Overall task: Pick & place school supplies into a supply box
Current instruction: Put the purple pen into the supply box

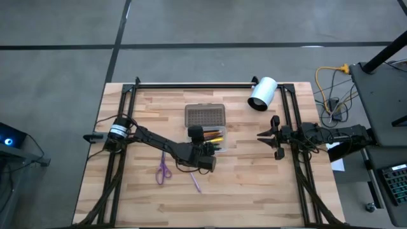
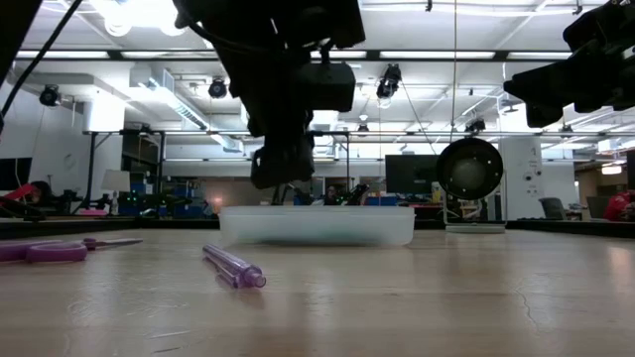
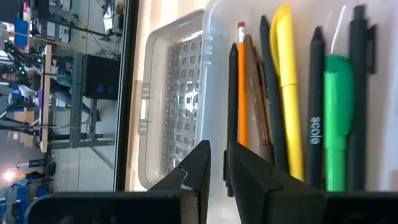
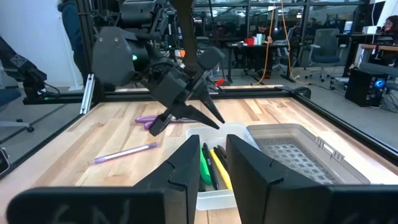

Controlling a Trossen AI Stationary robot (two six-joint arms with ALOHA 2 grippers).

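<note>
Your left gripper point(image 1: 213, 147) hangs over the near end of the supply box point(image 1: 219, 148), fingers slightly parted, nothing between them. Box sits mid-surface, lid point(image 1: 205, 115) folded open flat behind it; inside lie a yellow highlighter point(image 3: 285, 81), green marker point(image 3: 336, 118), orange pencil point(image 3: 242, 81) and dark pens. Purple scissors point(image 1: 163, 169) and a purple pen point(image 1: 194, 181) lie on the surface nearby. Your right gripper point(image 1: 266, 135) waits at the right edge, fingers parted, empty.

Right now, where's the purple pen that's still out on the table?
In the high view the purple pen lies on the table just in front of the supply box, right of the purple scissors.
</note>
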